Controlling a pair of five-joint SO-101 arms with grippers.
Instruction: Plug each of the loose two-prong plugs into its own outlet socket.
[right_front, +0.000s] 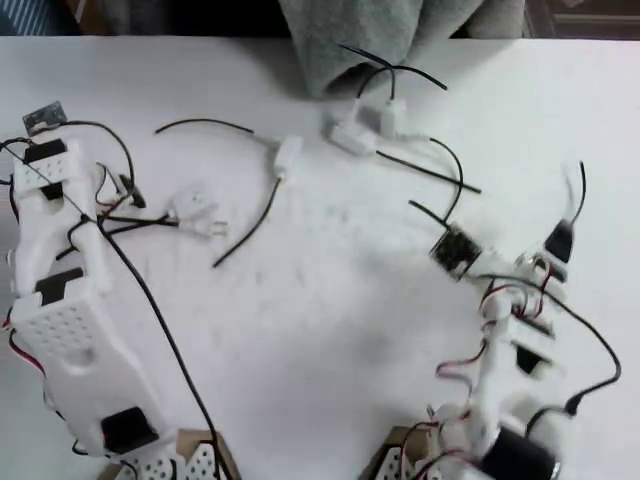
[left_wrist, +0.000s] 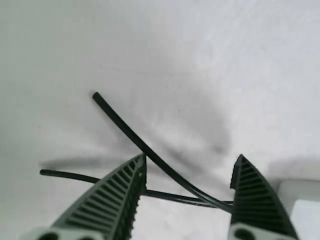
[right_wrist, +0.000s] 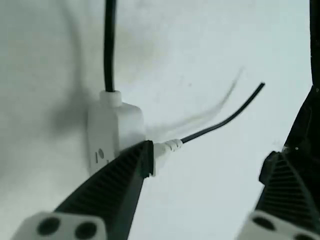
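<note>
black cords (left_wrist: 120, 123) under left claw (left_wrist: 190, 165), spread empty; right claw (right_wrist: 210, 152) gaping beside white socket (right_wrist: 112, 125).

white arm shells (right_front: 60, 335) | black motors (right_front: 126, 430) | red, black cables (right_front: 150, 300) | ribbed gripper fingers (left_wrist: 115, 200)

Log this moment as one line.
left tool: open over black cords | right tool: open at white socket block | two-prong plug: lying loose, unplugged
</note>
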